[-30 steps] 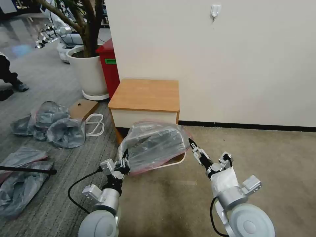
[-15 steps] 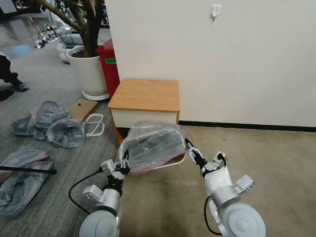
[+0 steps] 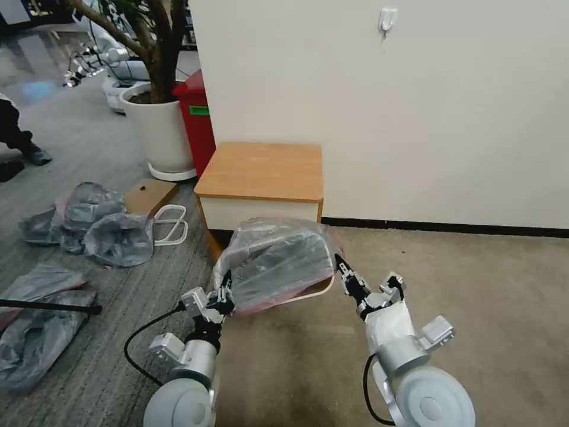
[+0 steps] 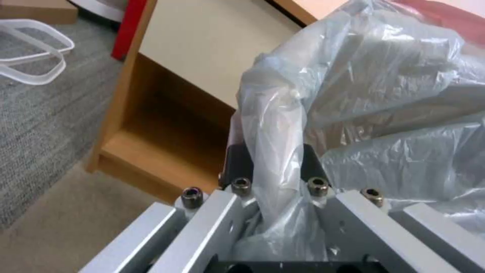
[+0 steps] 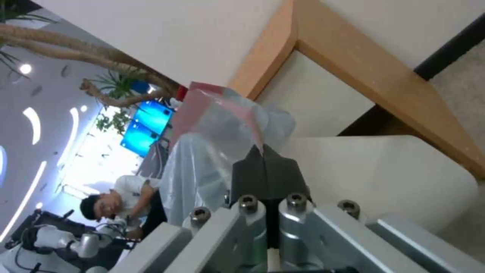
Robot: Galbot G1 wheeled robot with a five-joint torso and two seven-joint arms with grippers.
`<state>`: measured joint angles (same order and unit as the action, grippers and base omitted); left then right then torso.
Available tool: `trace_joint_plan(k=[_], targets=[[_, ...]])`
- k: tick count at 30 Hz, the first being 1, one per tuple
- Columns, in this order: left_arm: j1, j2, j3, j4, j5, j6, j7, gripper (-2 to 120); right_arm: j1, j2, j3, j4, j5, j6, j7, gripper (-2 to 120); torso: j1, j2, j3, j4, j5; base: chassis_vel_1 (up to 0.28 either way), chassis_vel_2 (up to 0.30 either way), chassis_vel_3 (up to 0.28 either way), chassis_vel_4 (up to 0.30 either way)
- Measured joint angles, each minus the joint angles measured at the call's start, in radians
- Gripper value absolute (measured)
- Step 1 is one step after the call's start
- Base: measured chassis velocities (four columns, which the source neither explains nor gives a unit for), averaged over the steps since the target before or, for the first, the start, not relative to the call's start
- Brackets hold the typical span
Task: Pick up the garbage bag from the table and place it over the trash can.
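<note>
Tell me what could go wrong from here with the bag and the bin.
The left end effector grips only a thin fold of the bag; the film could tear or slip out. The bag sits bunched high, with the can's near rim uncovered, so it might spring off. The right end effector looks shut at the bag's edge; if it holds no film, that side won't stretch over.

Cream wall, beige carpet (grey striped leftward), potted tree

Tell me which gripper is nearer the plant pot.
Left. The left gripper grips the garbage bag on the side toward the plant pot; the right gripper is at the bag's far side.
</note>
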<state>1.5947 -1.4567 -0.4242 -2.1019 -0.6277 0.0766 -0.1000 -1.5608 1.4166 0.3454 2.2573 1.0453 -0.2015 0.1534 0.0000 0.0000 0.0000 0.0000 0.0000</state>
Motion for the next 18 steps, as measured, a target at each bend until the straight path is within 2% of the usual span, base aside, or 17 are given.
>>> trace_joint_plan(k=[10,18], targets=[[-0.005,-0.005,0.004,0.008,-0.001,0.002,-0.008,5,-0.021,0.0,-0.003,0.034,0.0,0.009,-0.002,0,0.0,0.0,0.0,0.0,0.0,0.0,0.0,0.0,0.0],[-0.021,-0.015,-0.01,-0.007,-0.075,0.025,-0.035,5,-0.075,-0.009,0.001,0.067,-0.026,0.026,-0.02,0,0.0,0.0,0.0,0.0,0.0,0.0,0.0,0.0,0.0]])
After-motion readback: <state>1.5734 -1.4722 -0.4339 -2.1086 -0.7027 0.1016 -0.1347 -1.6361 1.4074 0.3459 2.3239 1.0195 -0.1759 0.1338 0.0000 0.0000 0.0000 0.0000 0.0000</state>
